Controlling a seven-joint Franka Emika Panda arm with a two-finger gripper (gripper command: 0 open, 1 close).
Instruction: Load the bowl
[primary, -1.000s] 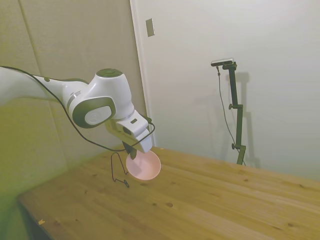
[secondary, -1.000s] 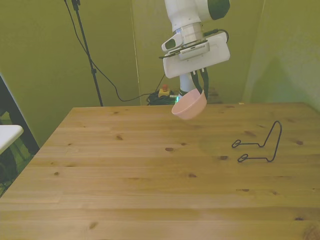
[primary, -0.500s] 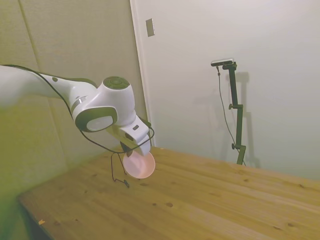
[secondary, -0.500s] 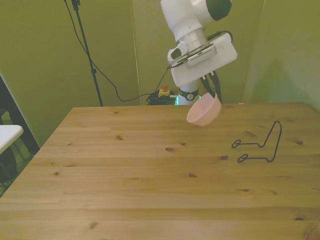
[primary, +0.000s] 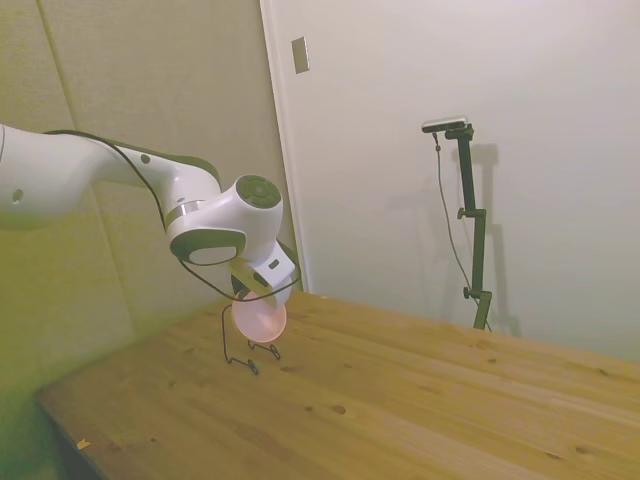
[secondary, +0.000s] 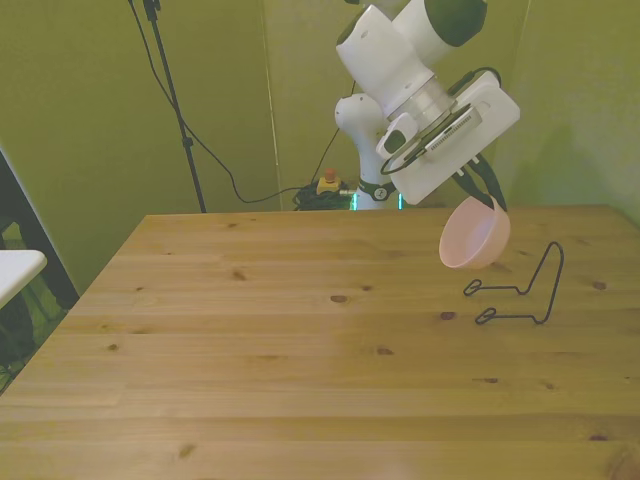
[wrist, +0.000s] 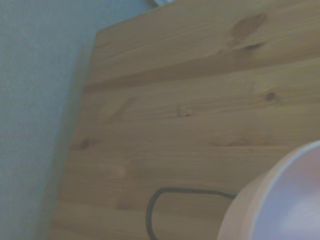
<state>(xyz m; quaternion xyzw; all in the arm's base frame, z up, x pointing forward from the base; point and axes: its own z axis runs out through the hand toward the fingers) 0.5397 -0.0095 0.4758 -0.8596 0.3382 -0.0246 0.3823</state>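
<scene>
The table (secondary: 250, 340) is wooden. Above its side at the front view's right, the gripper (secondary: 484, 196) pinches the rim of the bowl (secondary: 474, 240) and holds it tilted in the air, clear of the table. The wire stand (secondary: 520, 290) rests on the table just beside and below the bowl.

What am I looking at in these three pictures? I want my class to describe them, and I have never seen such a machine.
It is a white robot arm at a wooden table. One picture is taken from beside the table, one from across it, one from a small camera on the arm's wrist. The gripper holds a pale pink bowl by its rim, tilted, in the air. On the table stands a thin black wire stand, close by the bowl. The blurred wrist picture shows the bowl's edge and part of the wire.
</scene>
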